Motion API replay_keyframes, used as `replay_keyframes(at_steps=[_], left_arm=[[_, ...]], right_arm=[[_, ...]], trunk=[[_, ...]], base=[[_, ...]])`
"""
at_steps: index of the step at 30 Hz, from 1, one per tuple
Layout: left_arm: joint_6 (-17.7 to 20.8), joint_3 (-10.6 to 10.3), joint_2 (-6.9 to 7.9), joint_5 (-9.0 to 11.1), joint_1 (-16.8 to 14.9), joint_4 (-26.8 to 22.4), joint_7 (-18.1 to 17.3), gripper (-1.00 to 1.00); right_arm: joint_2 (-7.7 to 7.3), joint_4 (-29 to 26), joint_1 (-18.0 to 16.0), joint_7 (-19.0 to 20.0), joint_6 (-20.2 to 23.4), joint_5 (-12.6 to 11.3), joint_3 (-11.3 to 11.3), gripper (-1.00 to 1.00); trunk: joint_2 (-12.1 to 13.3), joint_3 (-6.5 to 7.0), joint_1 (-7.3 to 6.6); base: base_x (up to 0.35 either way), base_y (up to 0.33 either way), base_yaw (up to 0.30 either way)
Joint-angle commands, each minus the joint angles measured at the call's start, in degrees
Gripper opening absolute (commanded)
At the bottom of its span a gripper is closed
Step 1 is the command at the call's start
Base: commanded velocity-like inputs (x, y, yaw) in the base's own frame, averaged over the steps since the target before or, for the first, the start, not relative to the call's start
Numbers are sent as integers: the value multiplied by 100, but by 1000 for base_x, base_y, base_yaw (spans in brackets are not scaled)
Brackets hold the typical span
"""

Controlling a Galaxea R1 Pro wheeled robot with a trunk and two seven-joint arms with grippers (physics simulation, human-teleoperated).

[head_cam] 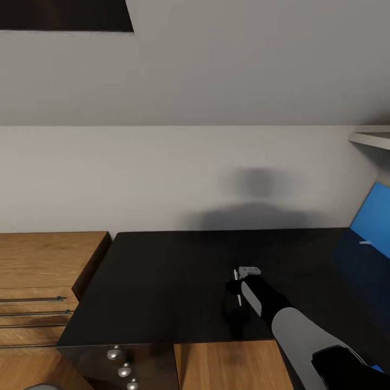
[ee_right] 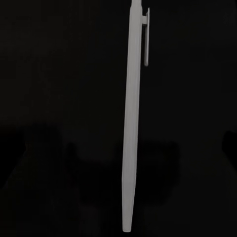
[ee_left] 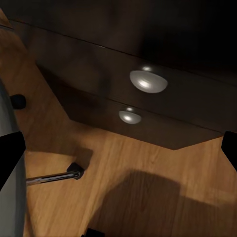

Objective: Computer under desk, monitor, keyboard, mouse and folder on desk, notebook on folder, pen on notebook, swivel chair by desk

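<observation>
We reached our right arm (head_cam: 303,330) over the desk (head_cam: 173,287), whose glossy black top ran back to a pale wall. The right gripper (head_cam: 238,285) hung just above the top, near its middle, with a slim pale pen (head_cam: 238,290) at its tip. In the right wrist view the pen (ee_right: 131,128) lay lengthwise against the black top, its clip at one end; the dark fingers hardly stood out from the desk, so we could not tell whether the jaws were closed on the pen or only around it.

To the right of the gripper, at the desk's far right end, a bright blue folder (head_cam: 374,219) showed at the frame edge; whether it lay flat or leaned we could not tell. Left of the desk stood a light-wood cabinet (head_cam: 43,271) with thin bar handles.

Our left wrist camera looked at the desk's black drawers (ee_left: 163,103), two round silver knobs (ee_left: 148,81) on their fronts, above a wood floor (ee_left: 148,187). Near them a chrome chair leg with a black castor (ee_left: 75,171) rested on the floor. The left gripper's fingers (ee_left: 11,158) stood wide apart, holding nothing.
</observation>
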Motion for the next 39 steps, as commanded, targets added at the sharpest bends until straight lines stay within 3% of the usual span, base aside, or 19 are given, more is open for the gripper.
replay_keyframes(at_steps=[1, 7, 14, 22, 32, 39], left_arm=[[-3, 20, -6, 32, 0, -5, -40, 100], [-3, 20, -4, 32, 0, -5, -40, 100], [-3, 20, -4, 32, 0, -5, -39, 100], [-3, 20, -4, 32, 0, -5, -39, 100], [-3, 20, -4, 32, 0, -5, -39, 100], [-9, 20, -7, 32, 0, -9, -45, 100]], right_arm=[[-4, -6, -5, -48, 22, -62, 44, 100], [-4, 18, -5, -46, 21, -60, 45, 100], [-11, 18, -8, -46, 22, -58, 40, 100], [-16, 18, -7, -46, 23, -58, 40, 100], [-22, 18, -7, -46, 23, -58, 40, 100], [-23, 20, -7, -48, 23, -58, 40, 100]], trunk=[[-46, -24, 23], [-286, -132, 155], [-286, -132, 155], [-607, -275, 331], [-607, -275, 331], [-888, -401, 485]], base=[[0, 0, 0], [0, 0, 0], [0, 0, 0], [0, 0, 0], [0, 0, 0], [0, 0, 0]])
